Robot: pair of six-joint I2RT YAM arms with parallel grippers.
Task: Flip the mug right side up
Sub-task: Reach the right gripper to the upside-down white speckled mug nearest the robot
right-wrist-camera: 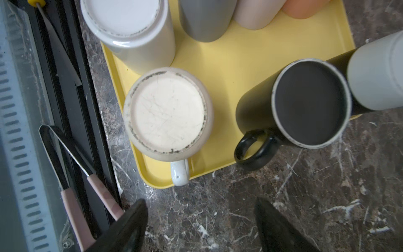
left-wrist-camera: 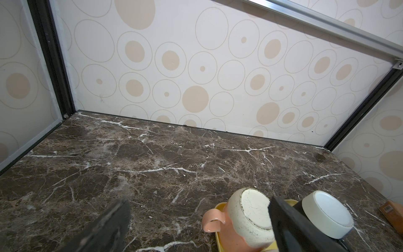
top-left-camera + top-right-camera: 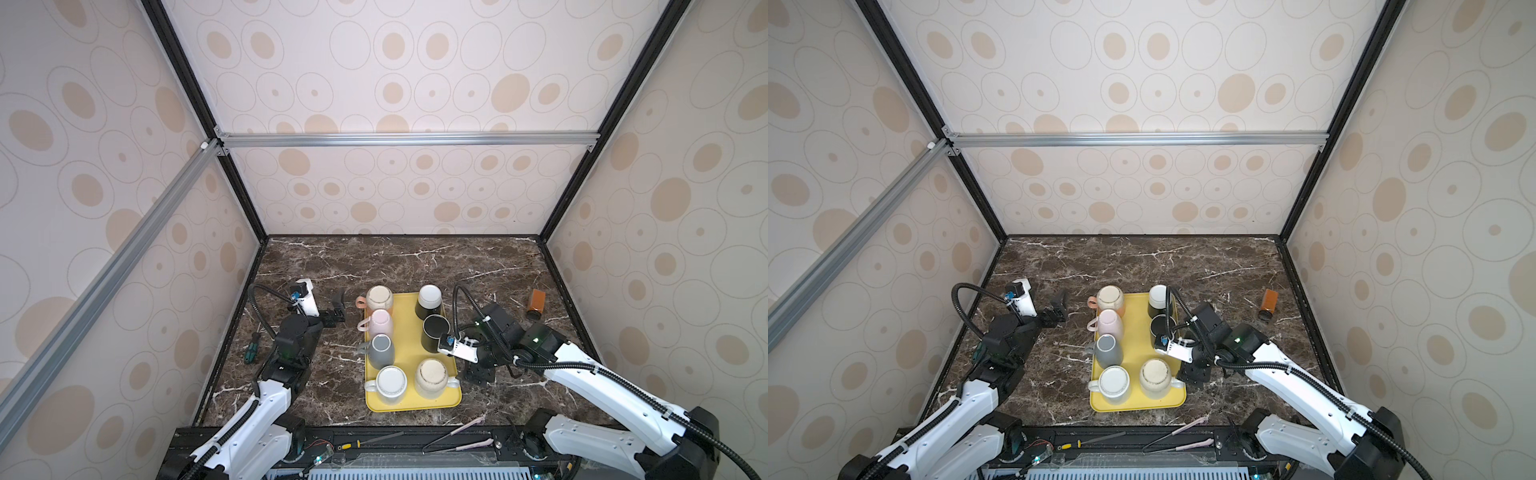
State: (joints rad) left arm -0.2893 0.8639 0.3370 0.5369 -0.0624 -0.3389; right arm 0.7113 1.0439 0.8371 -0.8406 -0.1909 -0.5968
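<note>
One black mug (image 3: 434,332) stands mouth up on the tray (image 3: 411,405); others look upside down. Right gripper (image 1: 200,205) gapes empty by the beige mug (image 1: 168,113); left gripper (image 3: 338,306) wide open, empty

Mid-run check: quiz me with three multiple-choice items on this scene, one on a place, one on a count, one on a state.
1. Where is the orange jar relative to the yellow tray? A) on it B) on the table to its right, apart C) touching its left edge
2. How many mugs stand on the tray? A) five B) seven C) nine
3. How does the cream mug nearest the right gripper stand? A) upright B) on its side C) upside down
Key: 1 B, bare marble separates them. 2 B, four in one column, three in the other. 3 C, its flat base faces up.
</note>
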